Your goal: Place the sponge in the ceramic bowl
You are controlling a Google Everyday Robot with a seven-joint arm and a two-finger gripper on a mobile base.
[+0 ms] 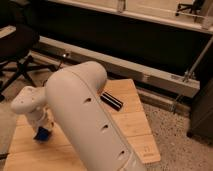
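The white arm [85,115] fills the foreground. It rises from the lower right to a rounded elbow near the middle, then bends down and to the left. Its wrist [31,102] ends low over the left part of the wooden worktop [135,125], and the jaws point downward beneath it. The jaws are closed on the sponge [43,133], which shows as a small blue patch at their tip, at or just above the wood; most of it is hidden by the wrist.

A black bar [112,101] lies flat on the worktop just right of the elbow, well apart from the sponge. The thick upper arm stands between the two and hides much of the worktop's middle.

Behind the worktop a long metal rail [125,67] runs across. An office chair [17,50] stands at the far left. Speckled floor [175,135] lies to the right.
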